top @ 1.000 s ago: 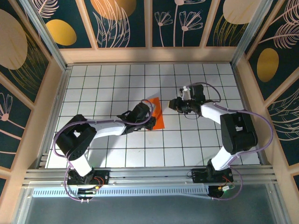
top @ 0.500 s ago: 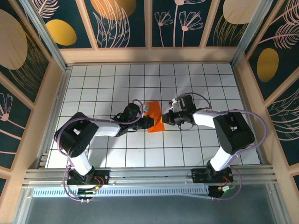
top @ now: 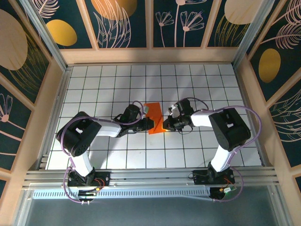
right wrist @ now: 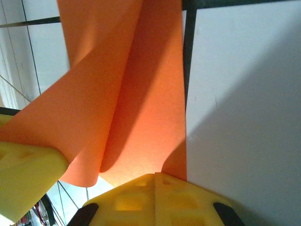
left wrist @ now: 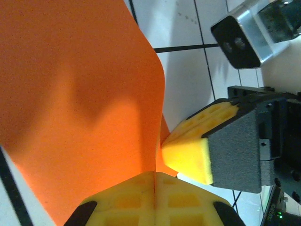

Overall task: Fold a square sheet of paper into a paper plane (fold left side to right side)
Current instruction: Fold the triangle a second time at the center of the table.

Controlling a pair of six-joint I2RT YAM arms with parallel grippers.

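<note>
Left wrist: orange paper (left wrist: 70, 103) cropped top, left.

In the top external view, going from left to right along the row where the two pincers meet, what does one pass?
Left arm's elbow → left pincer → orange sheet of paper → right pincer → right arm's elbow.
</note>
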